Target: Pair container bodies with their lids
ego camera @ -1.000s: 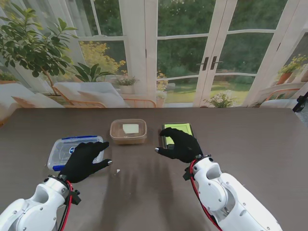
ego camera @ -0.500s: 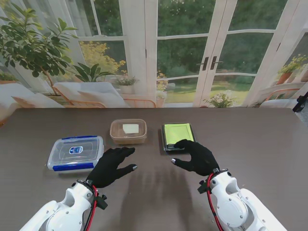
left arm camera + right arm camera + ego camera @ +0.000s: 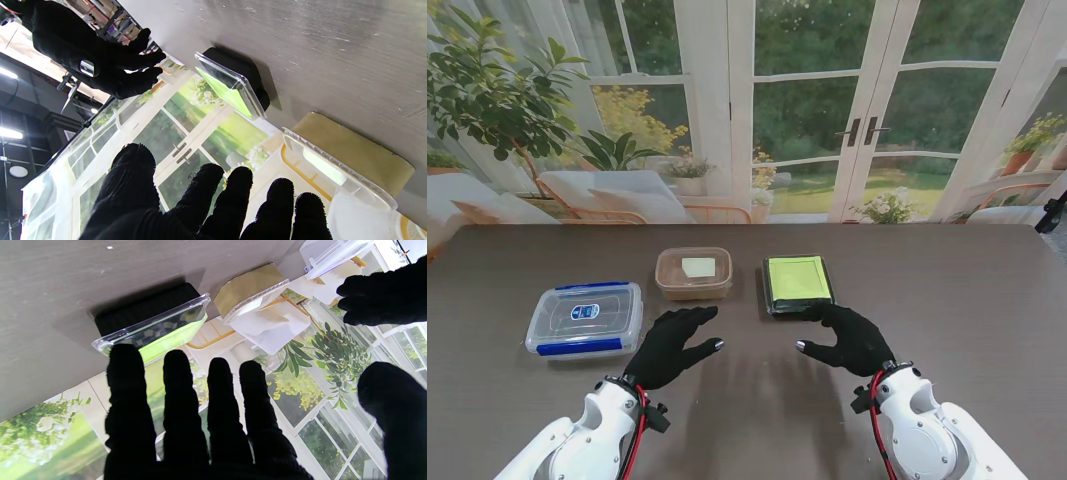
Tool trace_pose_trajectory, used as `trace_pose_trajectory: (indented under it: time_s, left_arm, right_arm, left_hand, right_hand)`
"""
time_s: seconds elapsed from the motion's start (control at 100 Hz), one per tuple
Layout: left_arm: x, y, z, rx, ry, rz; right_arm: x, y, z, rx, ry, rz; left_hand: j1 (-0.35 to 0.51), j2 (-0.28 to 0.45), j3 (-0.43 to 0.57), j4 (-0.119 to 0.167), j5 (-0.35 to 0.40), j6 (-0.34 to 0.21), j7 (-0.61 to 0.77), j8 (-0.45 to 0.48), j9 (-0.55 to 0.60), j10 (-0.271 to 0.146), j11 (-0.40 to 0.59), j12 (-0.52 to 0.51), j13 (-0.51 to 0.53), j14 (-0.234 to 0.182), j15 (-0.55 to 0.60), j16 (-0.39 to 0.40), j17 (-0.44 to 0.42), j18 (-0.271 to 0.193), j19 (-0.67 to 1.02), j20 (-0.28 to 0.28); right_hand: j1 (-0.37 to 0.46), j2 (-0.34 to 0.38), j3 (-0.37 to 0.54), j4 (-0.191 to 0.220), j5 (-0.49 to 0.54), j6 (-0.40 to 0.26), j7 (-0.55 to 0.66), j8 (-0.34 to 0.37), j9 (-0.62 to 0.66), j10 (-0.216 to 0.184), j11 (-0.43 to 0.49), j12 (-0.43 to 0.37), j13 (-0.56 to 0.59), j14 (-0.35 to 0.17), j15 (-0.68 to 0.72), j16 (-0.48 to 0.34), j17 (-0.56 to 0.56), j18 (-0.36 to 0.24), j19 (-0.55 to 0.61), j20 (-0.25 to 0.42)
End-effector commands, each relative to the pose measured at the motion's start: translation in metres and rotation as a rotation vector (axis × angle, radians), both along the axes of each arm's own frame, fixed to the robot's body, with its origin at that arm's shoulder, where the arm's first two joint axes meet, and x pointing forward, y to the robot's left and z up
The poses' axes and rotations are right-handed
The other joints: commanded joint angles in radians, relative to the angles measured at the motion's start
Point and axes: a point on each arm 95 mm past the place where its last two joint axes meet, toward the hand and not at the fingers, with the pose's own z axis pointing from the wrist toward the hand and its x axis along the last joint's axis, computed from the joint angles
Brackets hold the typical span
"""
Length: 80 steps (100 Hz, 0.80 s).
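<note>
A: Now, leftmost on the dark wood-grain table (image 3: 947, 290): a clear rectangular plastic container with a blue-clipped lid (image 3: 585, 317) and a round blue label. Lid is on it. It sits flat, just to the left of the left hand.

B: Next along?

A: A tan rectangular container with a clear lid (image 3: 694, 272), farther from me than the blue-clipped one. A pale square shows through the lid. In the left wrist view it appears as a tan wall (image 3: 350, 153) with a clear rim.

B: Left hand (image 3: 674, 345)?

A: Black-gloved, palm down, fingers spread, holding nothing. It hovers nearer to me than the tan container, between the blue-clipped box and the right hand. Contact with the table: none. From the left wrist view its fingertips (image 3: 238, 176) are apart, nothing between them.

B: Then?

A: A black rectangular tray with a clear lid over a bright green inside (image 3: 797, 283), just right of the tan container, apart from it. Right wrist view shows the clear lid seated on the black base (image 3: 150, 323).

B: Right hand (image 3: 850, 340)?

A: Black-gloved, fingers apart, gripping nothing. It is nearer to me than the black tray; its fingertips reach to the tray's near edge. Touching or just short: not touching. Right wrist view shows four fingers (image 3: 128, 400) side by side, the thumb off to one side.
</note>
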Motion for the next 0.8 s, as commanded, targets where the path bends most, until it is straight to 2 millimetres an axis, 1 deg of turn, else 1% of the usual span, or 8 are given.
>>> trace_pose_trajectory:
  time_s: [0.0,0.79]
  left_arm:
    - [-0.0017,-0.0042,-0.0041,-0.003,0.023,-0.007]
    - [0.0005,-0.0086,-0.0021,-0.01,0.038,-0.019]
  right_arm:
    - [-0.0043,-0.0007,-0.0061,-0.001,0.026,0.008]
    - [-0.001,-0.0052,-0.0073,0.013,0.032,-0.002]
  left_hand:
    - [0.027,-0.022,-0.002,0.008,0.011,-0.002,0.004,0.007,0.004,-0.003,-0.005,0.004,0.016,0.006,0.002,0.008,-0.001,-0.011,0.005,0.007]
    - [0.027,-0.019,-0.002,0.009,0.011,0.0,0.002,0.011,0.0,-0.005,-0.007,0.003,0.008,0.004,-0.004,0.007,-0.018,-0.013,-0.007,0.007]
  right_hand:
    - [0.005,-0.032,0.075,-0.026,0.025,-0.01,0.001,0.01,0.021,-0.01,-0.011,0.0,0.009,0.0,-0.009,0.003,-0.299,0.02,0.037,-0.021]
    - [0.002,-0.031,0.076,-0.028,0.017,-0.01,-0.003,0.013,0.012,-0.002,-0.01,0.0,0.001,-0.002,-0.008,0.003,-0.308,0.017,0.034,-0.022]
